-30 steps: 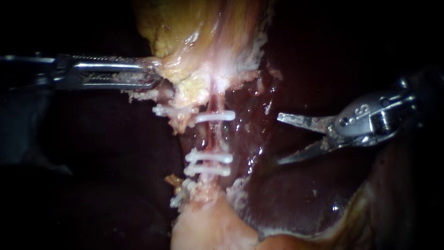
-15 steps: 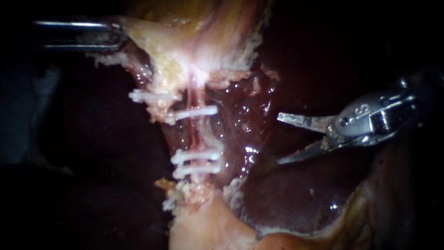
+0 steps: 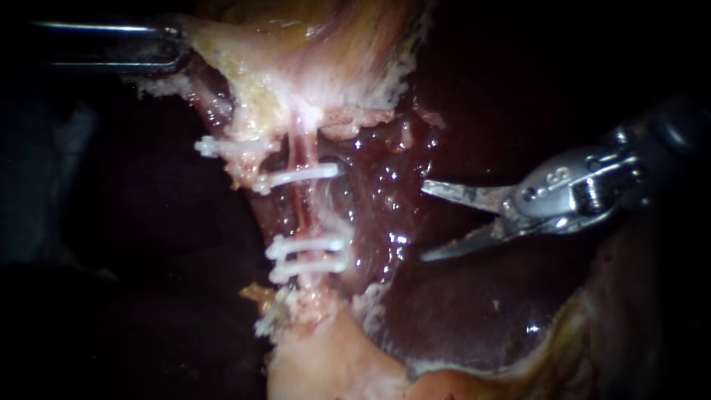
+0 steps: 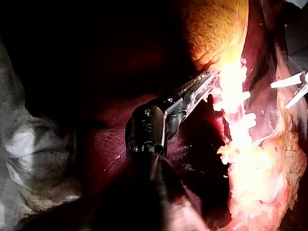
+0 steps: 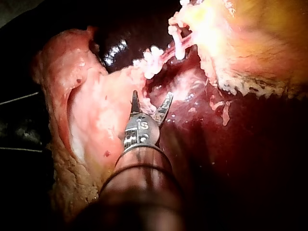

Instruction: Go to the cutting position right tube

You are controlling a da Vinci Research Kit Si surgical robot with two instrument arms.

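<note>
The right tube (image 3: 302,200) is a thin pink strand running down from the gallbladder (image 3: 311,67). One white clip (image 3: 300,176) crosses its upper part and two clips (image 3: 307,255) cross it lower down. My right instrument (image 3: 424,221) has open blades. They stand to the right of the tube, level with the bare stretch between the clips, without touching it. My left instrument (image 3: 178,46) is shut on the gallbladder's edge at the upper left, holding it taut. In the right wrist view the blades (image 5: 150,103) gape short of the clips (image 5: 153,60).
Dark red liver (image 3: 481,311) lies under and to the right of the blades. A further clip (image 3: 222,146) sits on the strand left of the tube, and another (image 3: 270,318) lower down. Pale fatty tissue (image 3: 326,363) lies at the tube's lower end.
My left instrument has pulled the gallbladder's edge up and to the left, drawing tube and clips leftward. My right instrument has moved left towards the tube, blades still open.
</note>
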